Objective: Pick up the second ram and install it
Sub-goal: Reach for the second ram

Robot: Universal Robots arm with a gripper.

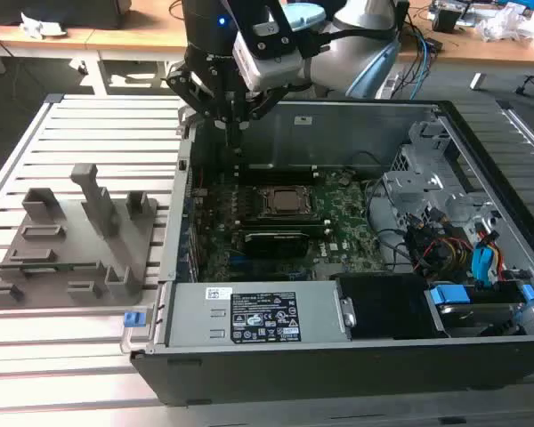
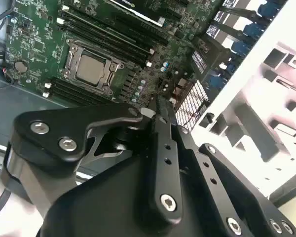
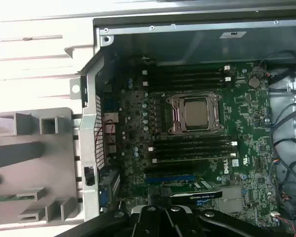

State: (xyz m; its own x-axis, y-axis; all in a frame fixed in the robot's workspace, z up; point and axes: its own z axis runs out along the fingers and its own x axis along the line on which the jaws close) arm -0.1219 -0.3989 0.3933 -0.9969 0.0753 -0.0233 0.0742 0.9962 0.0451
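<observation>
First wrist view: the ram (image 3: 5, 198) was seen lying in the grey tray (image 3: 34, 163), well apart from the gripper (image 3: 163, 212), which was closed and empty over the computer case (image 3: 91, 128).

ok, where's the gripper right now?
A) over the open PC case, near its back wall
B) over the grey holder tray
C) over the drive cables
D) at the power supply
A: in the exterior view the gripper hangs over the open PC case by its back wall, above the motherboard and apart from the grey holder tray.
</observation>
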